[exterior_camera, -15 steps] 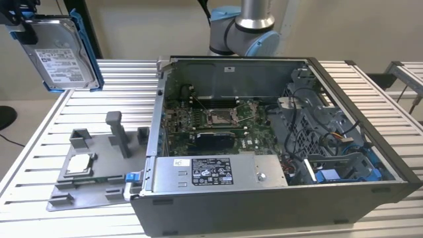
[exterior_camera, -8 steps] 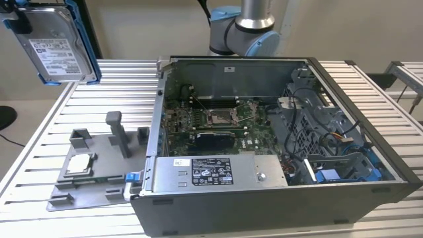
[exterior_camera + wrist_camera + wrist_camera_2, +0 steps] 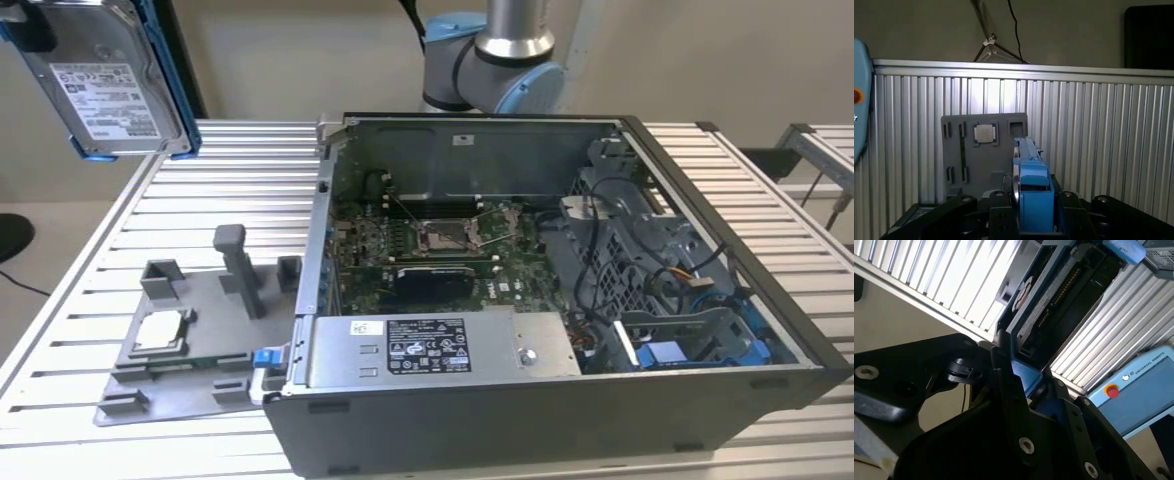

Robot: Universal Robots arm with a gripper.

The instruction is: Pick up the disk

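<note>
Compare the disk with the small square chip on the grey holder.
The disk is held in the air, clamped in the gripper; the chip lies flat in the grey holder. The disk is larger, rectangular and blue-framed; the chip is small, square and unframed. Both are silver-grey.

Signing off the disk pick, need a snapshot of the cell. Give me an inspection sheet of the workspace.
Surface: slatted aluminium table, level.
Job's things: disk held above the table, at the exterior view's upper left.
Clutter: open computer case; grey fixture tray holding a small square chip.
Grippers: gripper shut on the disk's blue bracket, seen in both wrist views.
Cables: wires inside the case; one cable on the wall.
Surroundings: arm joint behind the case; teach pendant.
</note>
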